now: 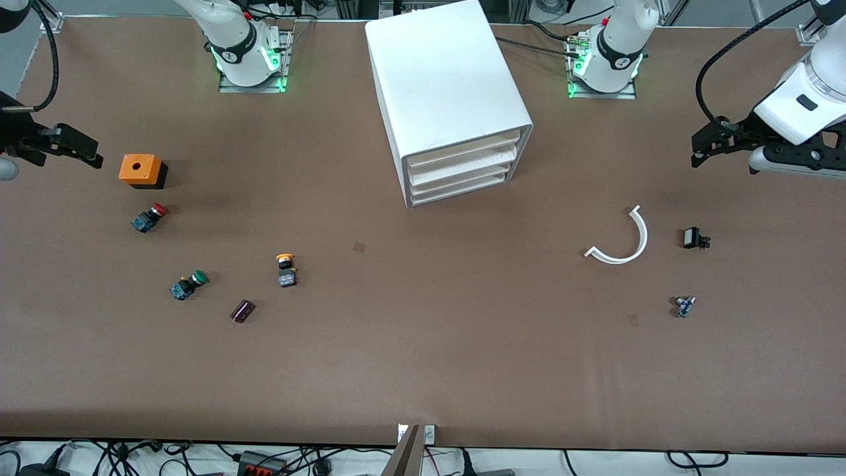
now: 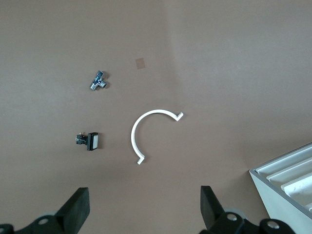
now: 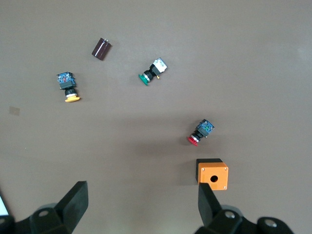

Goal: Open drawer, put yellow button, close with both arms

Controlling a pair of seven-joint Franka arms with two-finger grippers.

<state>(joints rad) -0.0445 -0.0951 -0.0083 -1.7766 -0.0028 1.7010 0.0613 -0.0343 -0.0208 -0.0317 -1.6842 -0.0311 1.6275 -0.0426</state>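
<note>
Brown matte table (image 1: 423, 370), flat, faintly mottled. White boxy cabinet (image 1: 443, 86) near my bases, smooth matte shell with rounded edges; three shallow tray drawers stacked in its front. The drawer (image 1: 462, 151) on top is flush with the two below it, all pushed in. A corner of the cabinet shows in my left wrist view (image 2: 287, 183), with ribbed tray lips.

My left gripper (image 1: 710, 142) hangs over the table top at the left arm's end, black fingers spread wide, nothing between them (image 2: 141, 209). My right gripper (image 1: 63, 147) hangs over the right arm's end, fingers likewise spread and empty (image 3: 141, 207). Both arms wait.

White thin curved strip (image 1: 621, 238), half-ring with hooked ends, lies flat toward the left arm's end. Orange square box (image 1: 140, 169), black base, round hole in its lid, just beside my right gripper.

The yellow button (image 1: 285, 270) lies on its side on the table, rounded mushroom cap, black collar, blue-black body, nearer the front camera than the cabinet, toward the right arm's end. Red-capped switch (image 1: 149, 217) and green-capped switch (image 1: 188, 285) nearby, also tipped over. Dark glossy cylinder (image 1: 242, 311) beside them. Small black block with a white face (image 1: 694, 238); tiny metal fitting (image 1: 683, 306).
</note>
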